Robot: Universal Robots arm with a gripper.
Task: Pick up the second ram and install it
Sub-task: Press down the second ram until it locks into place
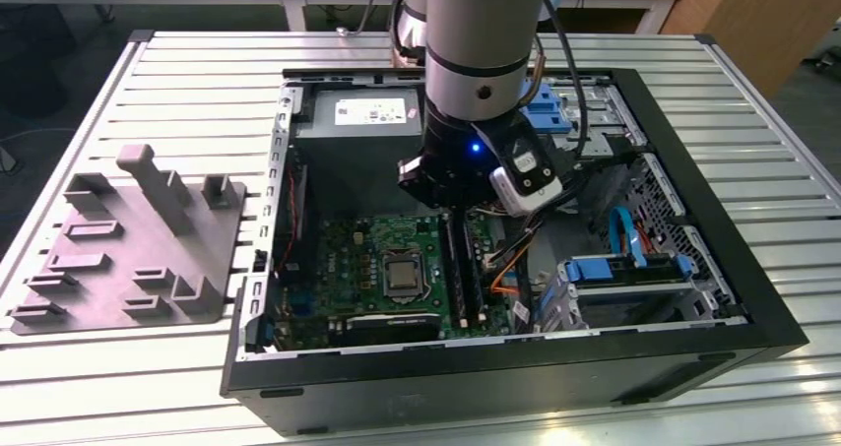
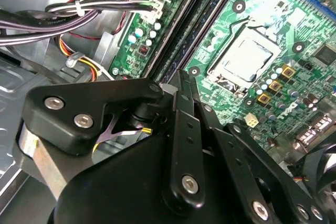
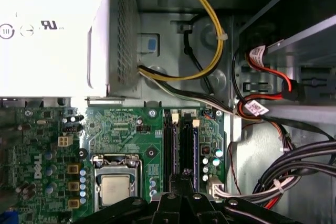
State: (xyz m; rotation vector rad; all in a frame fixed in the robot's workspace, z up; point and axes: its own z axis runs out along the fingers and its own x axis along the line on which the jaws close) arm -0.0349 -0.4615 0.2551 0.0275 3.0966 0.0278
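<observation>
My gripper (image 1: pixel 454 213) hangs inside the open computer case (image 1: pixel 499 372), low over the green motherboard (image 1: pixel 374 249). Its black fingers stand pressed together, with their tips right above two long black memory slots (image 1: pixel 462 269) that run side by side. In both wrist views the gripper (image 2: pixel 181 77) (image 3: pixel 184 174) ends just over these slots (image 2: pixel 176 32) (image 3: pixel 178 140). I see nothing held between the fingers. I cannot tell the second ram apart from the dark slots below the tips.
A grey plastic fixture (image 1: pixel 132 239) with upright posts lies on the slatted table at the exterior view's left. Inside the case are the power supply (image 3: pixel 47 30), the processor socket (image 3: pixel 115 184), bundled cables (image 3: pixel 210 51) and a blue drive bay (image 1: pixel 624 269).
</observation>
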